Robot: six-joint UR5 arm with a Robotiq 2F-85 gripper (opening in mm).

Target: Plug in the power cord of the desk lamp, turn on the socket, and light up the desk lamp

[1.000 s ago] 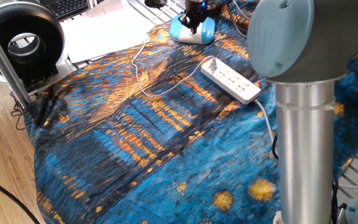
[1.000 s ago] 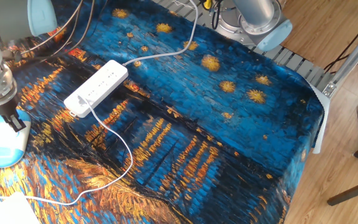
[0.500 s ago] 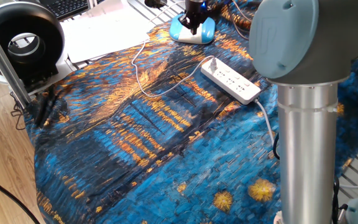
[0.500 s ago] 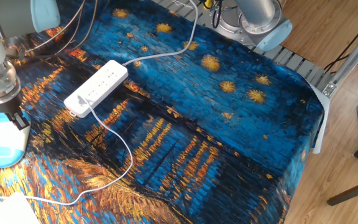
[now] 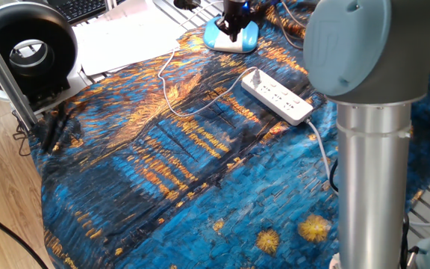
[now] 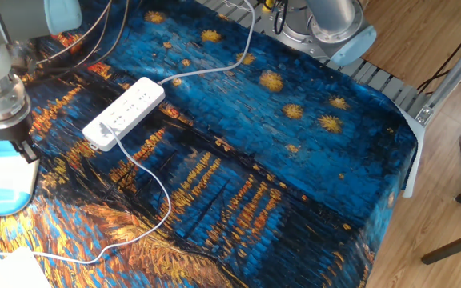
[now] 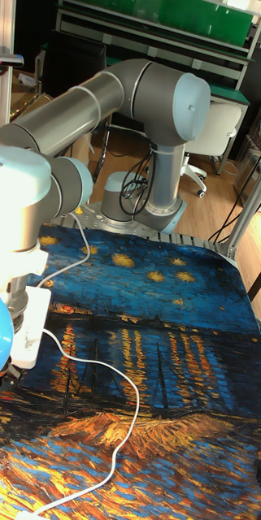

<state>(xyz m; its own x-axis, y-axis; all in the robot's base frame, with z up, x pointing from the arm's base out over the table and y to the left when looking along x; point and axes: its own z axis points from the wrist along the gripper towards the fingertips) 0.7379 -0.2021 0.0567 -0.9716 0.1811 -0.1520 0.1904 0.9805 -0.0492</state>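
At nine o'clock in the other fixed view, the gripper [image 6: 22, 150] hangs over the light-blue lamp base [image 6: 2, 178]. The dark jaws point down at the base's top. The pictures do not show how far apart they stand, or whether they touch the base.

Toward ten o'clock from the middle of the counter [image 6: 238, 160], the socket [image 6: 124, 113] lies slantwise on the blue-and-orange painted cloth [image 6: 278, 136]. Its thick pale-grey cable [image 6: 214, 70] runs off toward twelve o'clock.

The power cord [image 6: 154, 188] has its small white plug seated in the socket's end nearest the lamp. From there the thin cord loops toward six o'clock, then curves back toward eight o'clock.

In one fixed view, the gripper [image 5: 234, 26] stands over the lamp base [image 5: 232, 37] at twelve o'clock. The socket [image 5: 277, 96] lies at two o'clock, and the power cord [image 5: 172, 93] sweeps between them.
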